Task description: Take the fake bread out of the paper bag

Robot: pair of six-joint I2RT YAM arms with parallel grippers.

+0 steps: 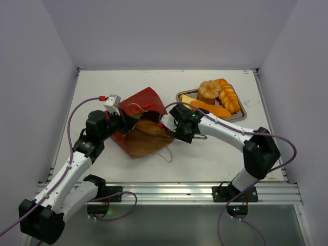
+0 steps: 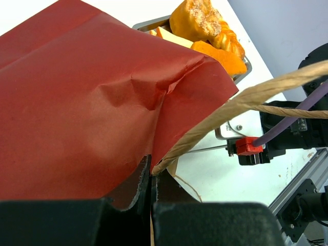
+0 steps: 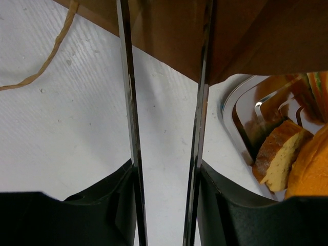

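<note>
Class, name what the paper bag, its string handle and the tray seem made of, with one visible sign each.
Paper bag: matte red paper; it creases sharply and its edge is smooth. String handle: twisted tan cord, likely paper fibre; spiral strands show. Tray: polished metal, perhaps steel; it mirrors the bread.

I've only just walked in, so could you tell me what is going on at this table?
The left gripper has its jaws shut on the edge of the dark red paper bag, holding it. The right gripper, jaws apart, is at the bag's mouth, where one toy bread shows. Other toy breads lie on the metal tray.
</note>
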